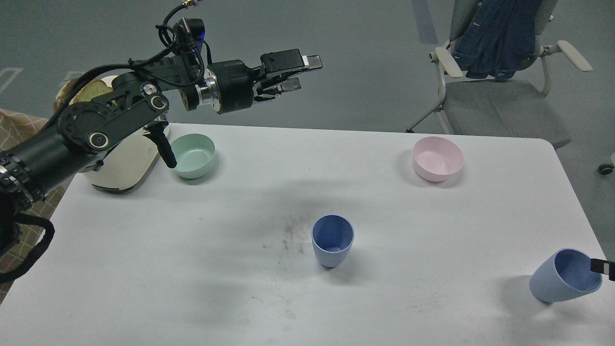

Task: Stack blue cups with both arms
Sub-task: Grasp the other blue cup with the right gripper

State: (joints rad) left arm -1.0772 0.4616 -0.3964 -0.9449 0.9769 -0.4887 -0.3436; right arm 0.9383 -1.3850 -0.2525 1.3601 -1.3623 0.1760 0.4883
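Note:
One blue cup point(332, 240) stands upright in the middle of the white table point(192, 269). The second blue cup point(562, 278) stands upright near the table's right front edge, its mouth facing up. My left gripper point(298, 73) is held high over the table's far edge, well away from both cups, with its fingers apart and nothing in them. Only a black fingertip of my right gripper point(603, 268) shows at the right edge, right at the second cup's rim. The rest of it is out of view.
A mint-green bowl point(193, 154) and a cream appliance point(120, 163) stand at the back left under my left arm. A pink bowl point(437, 158) sits at the back right. A chair point(499, 96) with a denim jacket stands beyond the table.

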